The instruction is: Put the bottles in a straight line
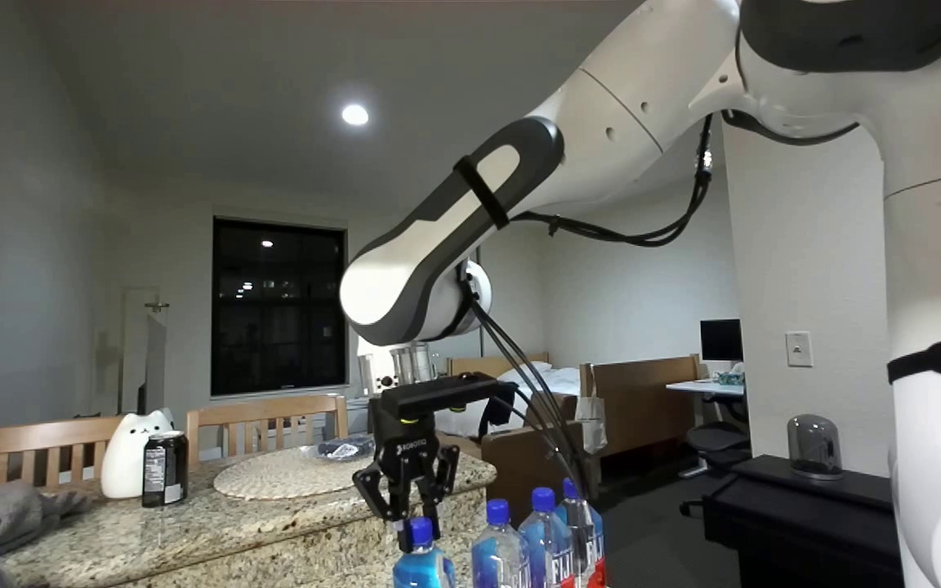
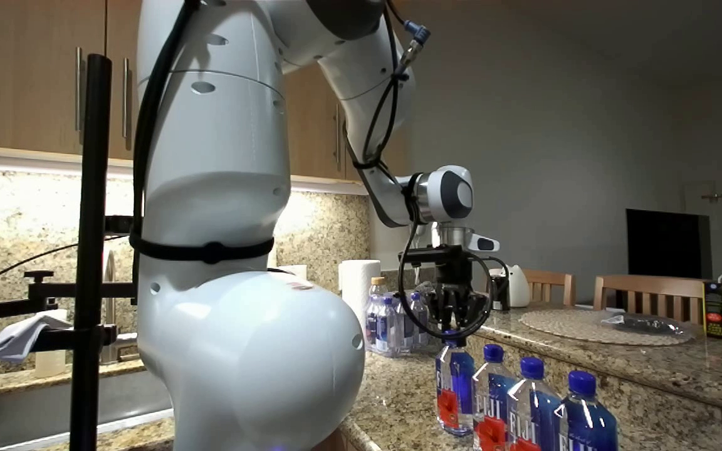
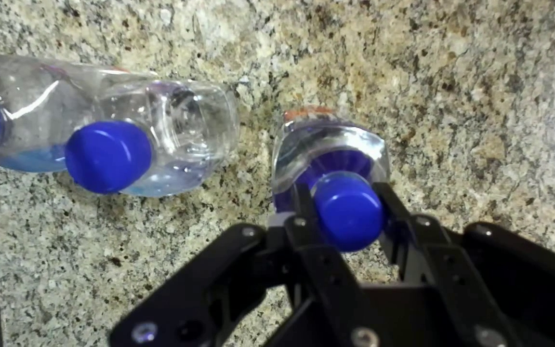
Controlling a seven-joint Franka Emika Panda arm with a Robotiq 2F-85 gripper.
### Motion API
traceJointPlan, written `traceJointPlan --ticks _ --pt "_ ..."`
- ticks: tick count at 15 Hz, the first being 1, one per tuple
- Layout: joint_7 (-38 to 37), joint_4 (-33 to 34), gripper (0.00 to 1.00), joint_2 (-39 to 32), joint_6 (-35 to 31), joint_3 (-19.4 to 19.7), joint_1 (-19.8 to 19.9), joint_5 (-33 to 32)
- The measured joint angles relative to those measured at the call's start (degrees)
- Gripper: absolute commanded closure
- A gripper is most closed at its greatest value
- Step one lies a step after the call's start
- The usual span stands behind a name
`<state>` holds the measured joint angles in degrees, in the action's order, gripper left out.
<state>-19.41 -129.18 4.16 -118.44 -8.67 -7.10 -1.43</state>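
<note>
My gripper (image 3: 345, 195) has its two black fingers closed around the blue cap of one clear bottle (image 3: 328, 137). In both exterior views this bottle (image 2: 455, 391) (image 1: 423, 569) is upright under the gripper (image 2: 455, 327) (image 1: 415, 529), and in the second its base appears on the counter. Three more clear blue-capped bottles stand in a row beside it, the nearest (image 2: 491, 401), a middle one (image 2: 527, 413) and the end one (image 2: 586, 419). In the wrist view two of them, a near one (image 3: 186, 135) and a farther one (image 3: 32, 111), stand to the left, a small gap from the gripped bottle.
Several more bottles (image 2: 389, 329) stand farther back on the granite counter (image 2: 392, 388), by a paper towel roll (image 2: 360, 282). A raised counter carries a woven mat (image 1: 274, 475), a dark can (image 1: 165, 469) and a white cat-shaped jug (image 1: 123, 457). A black stand (image 2: 88, 250) rises beside the arm.
</note>
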Motion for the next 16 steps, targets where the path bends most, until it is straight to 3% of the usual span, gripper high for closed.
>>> traceJointPlan --ticks 16 --pt "0.62 0.52 0.86 0.01 4.18 -0.16 0.02 -0.41"
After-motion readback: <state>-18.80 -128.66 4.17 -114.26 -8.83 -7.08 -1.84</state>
